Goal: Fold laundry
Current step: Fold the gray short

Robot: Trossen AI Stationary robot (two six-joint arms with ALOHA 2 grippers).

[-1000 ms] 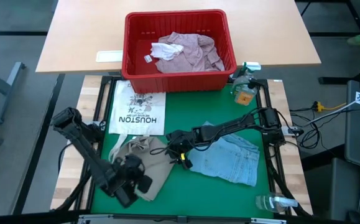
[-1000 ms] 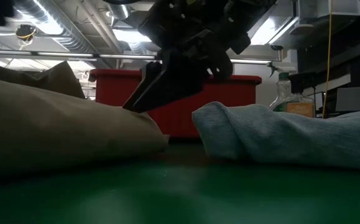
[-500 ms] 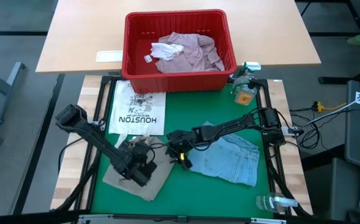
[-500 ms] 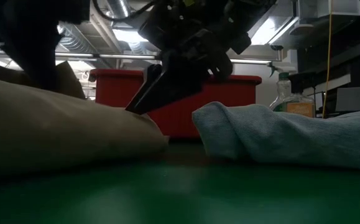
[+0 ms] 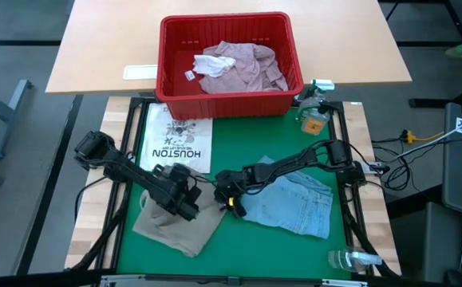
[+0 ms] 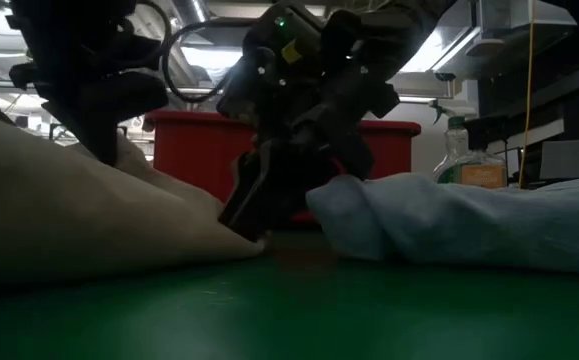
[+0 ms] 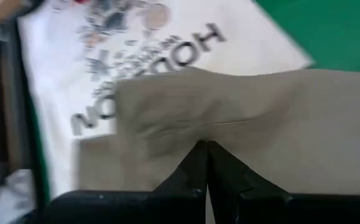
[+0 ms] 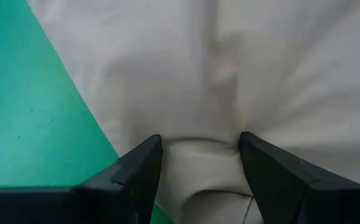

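- Evidently I was mid-fold on the tan cloth (image 5: 175, 223): my left gripper (image 5: 184, 201) was clenched on a pinch of it, the rest spread below on the green mat (image 5: 238, 247).
- My right gripper (image 5: 229, 194), jaws wide, straddled the same cloth's edge just beside, jeans (image 5: 298, 203) behind it.
- Next, I judged, the right should close before any lift.
- Room looked tight: printed bag (image 5: 175, 143) just ahead, red basket (image 5: 229, 100) beyond.

Overhead looking down, table-level sideways, wrists close (both on tan cloth (image 7: 279, 124))
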